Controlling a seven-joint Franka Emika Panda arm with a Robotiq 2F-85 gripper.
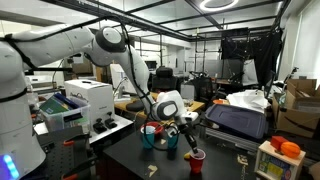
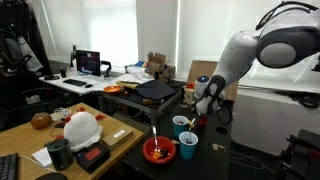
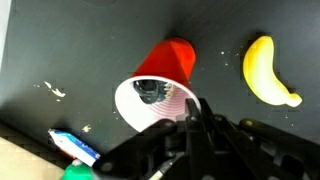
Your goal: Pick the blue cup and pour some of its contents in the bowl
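blue cup [image 2: 188, 148] untouched; hand [image 3: 192, 108] (closed) at red cup [image 3: 170, 62].

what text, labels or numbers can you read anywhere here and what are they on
None can be read.
red cup: plain, no print shows.
banana: no sticker shows.
computer monitor: lit, too small to read.
white machine, cardboard boxes: any labels too small and blurred.
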